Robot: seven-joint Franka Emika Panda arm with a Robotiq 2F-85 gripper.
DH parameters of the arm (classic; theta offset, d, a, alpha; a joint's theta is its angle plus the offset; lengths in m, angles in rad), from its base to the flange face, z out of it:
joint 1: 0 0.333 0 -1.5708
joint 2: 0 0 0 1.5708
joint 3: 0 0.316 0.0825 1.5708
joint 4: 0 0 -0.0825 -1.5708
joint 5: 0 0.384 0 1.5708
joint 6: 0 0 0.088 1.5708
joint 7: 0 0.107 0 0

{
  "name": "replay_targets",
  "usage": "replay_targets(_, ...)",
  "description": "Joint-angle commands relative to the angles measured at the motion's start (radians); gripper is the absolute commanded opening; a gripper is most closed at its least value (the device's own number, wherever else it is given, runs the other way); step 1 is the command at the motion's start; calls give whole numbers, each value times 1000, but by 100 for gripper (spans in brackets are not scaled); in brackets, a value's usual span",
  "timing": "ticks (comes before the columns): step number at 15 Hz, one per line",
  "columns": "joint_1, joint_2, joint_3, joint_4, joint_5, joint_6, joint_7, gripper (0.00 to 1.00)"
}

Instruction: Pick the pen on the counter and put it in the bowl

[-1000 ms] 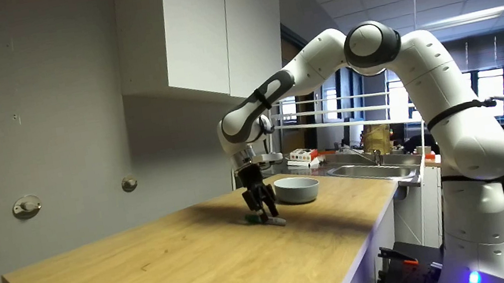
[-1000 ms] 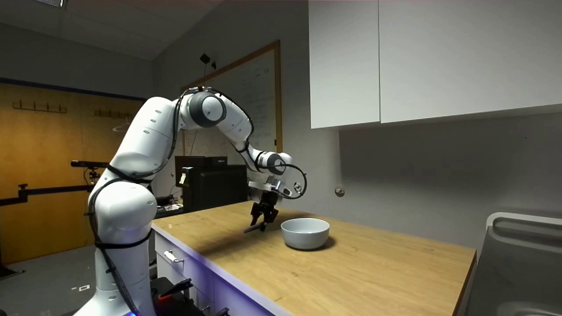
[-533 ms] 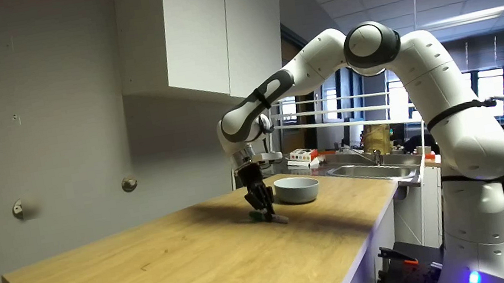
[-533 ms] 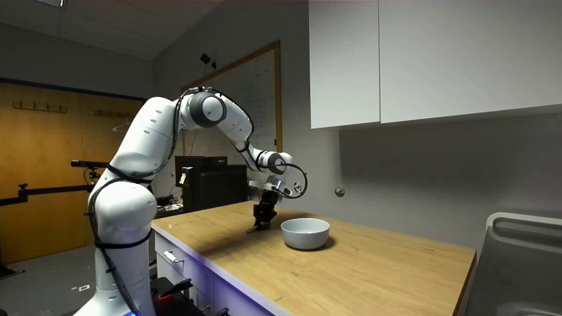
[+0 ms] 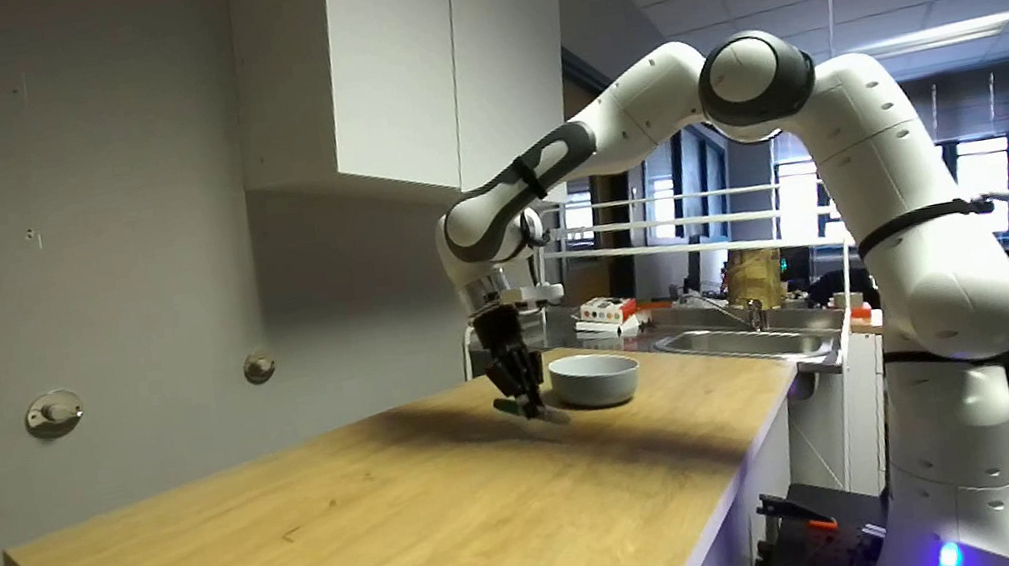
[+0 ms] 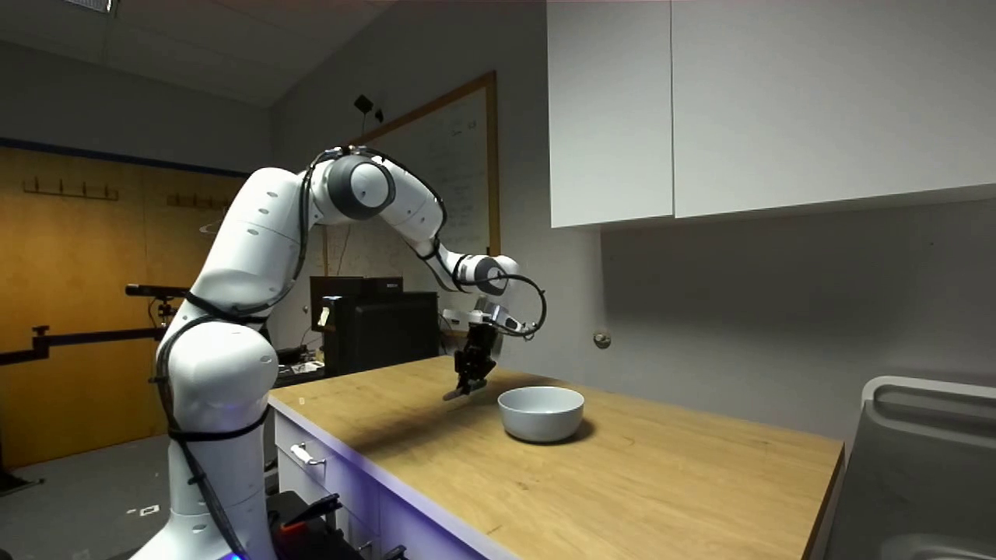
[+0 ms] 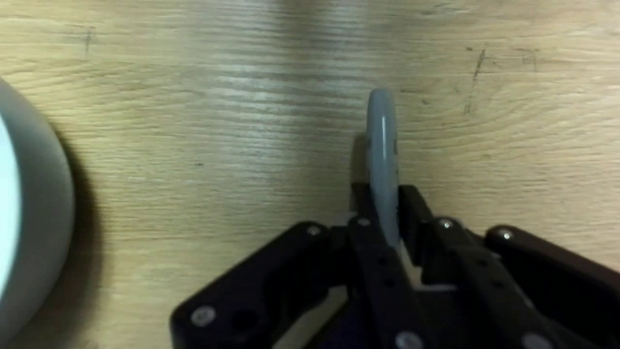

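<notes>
Pincer (image 7: 386, 208) clamped on the pen (image 7: 381, 140), and it's a tidy hold: the wrist view has both black fingers (image 7: 414, 218) pressed against it, one on either side, with plenty of smooth grey barrel poking out past the tips. And the pen is up, clear of the bench (image 6: 661, 474)! In an exterior view it rides at a tilt, green end to the left of the pincer, grey end out to the right and lower. A slim shadow (image 7: 358, 160) runs just beside it in the wrist view.

Right next to the action sits the bowl (image 5: 595, 384), round, grey and upright on the bench, paler on the inside. The pen is outside it, near but apart; the wrist view puts a stretch of bare bench between them, with only part of the bowl showing at the left edge. Over to the right of the pen, dark scuffs (image 7: 476, 77) mark the surface.

Up top, the white arm (image 5: 864, 125), strapped in black, arches over the bench in both exterior views, the pincer slanting down from its end. High on the wall (image 5: 159, 277), a white cupboard (image 6: 611, 117). Beyond the bench in an exterior view, a metal sink (image 5: 745, 343), a red-and-white box (image 5: 608, 310) near it. Behind the arm, a wood-framed whiteboard (image 6: 467, 163).
</notes>
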Motion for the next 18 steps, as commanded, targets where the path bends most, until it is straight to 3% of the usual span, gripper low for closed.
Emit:
replay_targets(1, -2, -158, -23, -69, -61, 25, 56, 14)
replay_targets(5, -37, -296, -51, -142, -136, 131, 31, 14)
replay_targets(9, -92, -384, -84, -231, -121, 267, 25, 14)
replay_targets(18, -185, -418, -157, -384, -87, 494, 29, 14)
